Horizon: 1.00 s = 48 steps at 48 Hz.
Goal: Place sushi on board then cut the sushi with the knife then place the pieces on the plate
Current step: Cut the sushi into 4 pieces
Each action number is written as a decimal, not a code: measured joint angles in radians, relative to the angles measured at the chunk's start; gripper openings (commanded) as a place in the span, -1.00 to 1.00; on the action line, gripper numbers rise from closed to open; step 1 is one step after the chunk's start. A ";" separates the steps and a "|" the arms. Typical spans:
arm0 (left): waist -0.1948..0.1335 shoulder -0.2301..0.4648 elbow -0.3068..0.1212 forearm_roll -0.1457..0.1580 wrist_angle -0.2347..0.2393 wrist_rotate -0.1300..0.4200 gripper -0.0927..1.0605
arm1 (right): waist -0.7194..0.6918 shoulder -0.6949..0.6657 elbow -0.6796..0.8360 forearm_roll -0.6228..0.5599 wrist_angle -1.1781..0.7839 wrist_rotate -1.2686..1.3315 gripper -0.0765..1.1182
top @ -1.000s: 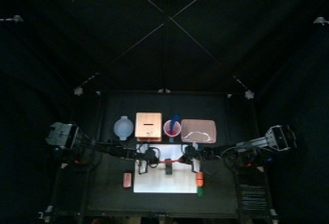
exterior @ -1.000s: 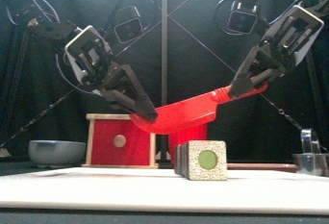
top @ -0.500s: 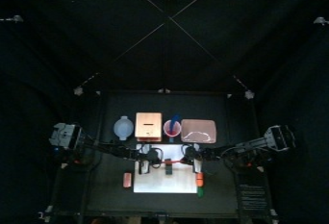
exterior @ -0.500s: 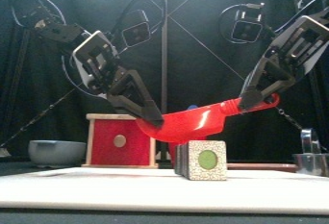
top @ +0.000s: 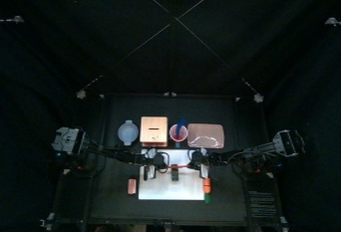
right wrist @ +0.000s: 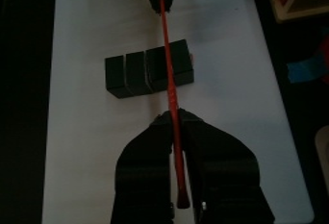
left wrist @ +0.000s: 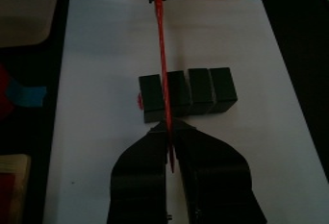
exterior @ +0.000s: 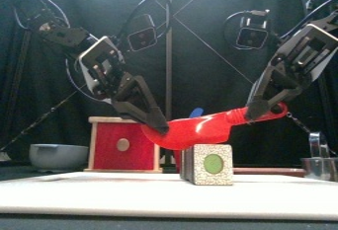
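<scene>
white board (left wrist: 96, 84) lies on black table (left wrist: 315, 55), curtains (top: 170, 37) behind. left gripper (exterior: 156, 121) and right gripper (exterior: 254, 109) pinch red knife (exterior: 201, 127) above dark green sushi roll (left wrist: 193, 90).

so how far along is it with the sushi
Done: the sushi roll lies on the white board. In hand: the left gripper and right gripper both clamp the red knife, held across the roll. Left: the blocks sit together, so the cut looks unfinished, and no piece is on the pink tray.
</scene>
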 measured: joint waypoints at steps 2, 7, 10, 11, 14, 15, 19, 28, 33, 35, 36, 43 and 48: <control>0.000 0.000 0.000 0.000 0.000 0.000 -0.10 | 0.000 0.000 0.000 -0.002 0.002 0.002 -0.31; 0.000 0.000 0.000 0.000 0.000 0.000 -0.10 | -0.002 0.000 0.000 0.000 0.008 0.002 -0.31; 0.000 0.000 0.000 0.000 0.000 0.000 -0.10 | -0.002 0.002 0.002 0.002 0.009 0.002 -0.31; 0.000 0.000 0.000 0.000 0.000 -0.002 -0.09 | -0.002 0.002 0.000 0.003 0.012 0.002 -0.31; 0.000 0.002 0.000 0.000 0.000 -0.002 -0.09 | -0.002 0.005 0.002 0.006 0.012 0.003 -0.31; 0.000 0.002 -0.002 0.000 -0.002 -0.002 -0.09 | -0.002 0.005 0.002 0.008 0.014 0.003 -0.31; 0.000 0.006 0.000 0.000 -0.002 0.000 -0.09 | -0.002 0.012 0.002 0.011 0.014 0.003 -0.31; 0.002 0.011 -0.002 0.000 0.000 -0.002 -0.09 | -0.002 0.037 0.000 0.017 0.014 0.002 -0.31; 0.000 0.015 -0.002 0.000 0.000 0.000 -0.09 | -0.002 0.054 0.000 0.015 0.014 0.002 -0.31; 0.002 0.018 -0.002 0.000 0.000 0.000 -0.09 | 0.000 0.061 0.000 0.015 0.014 0.003 -0.31; 0.002 0.020 -0.002 0.000 0.000 0.000 -0.09 | 0.000 0.064 0.000 0.015 0.014 0.003 -0.31; 0.002 0.035 -0.003 0.000 0.000 0.002 -0.09 | -0.002 0.094 -0.003 0.025 0.014 0.002 -0.31; 0.003 0.044 -0.005 0.000 0.000 0.002 -0.09 | 0.000 0.114 -0.005 0.034 0.012 0.002 -0.31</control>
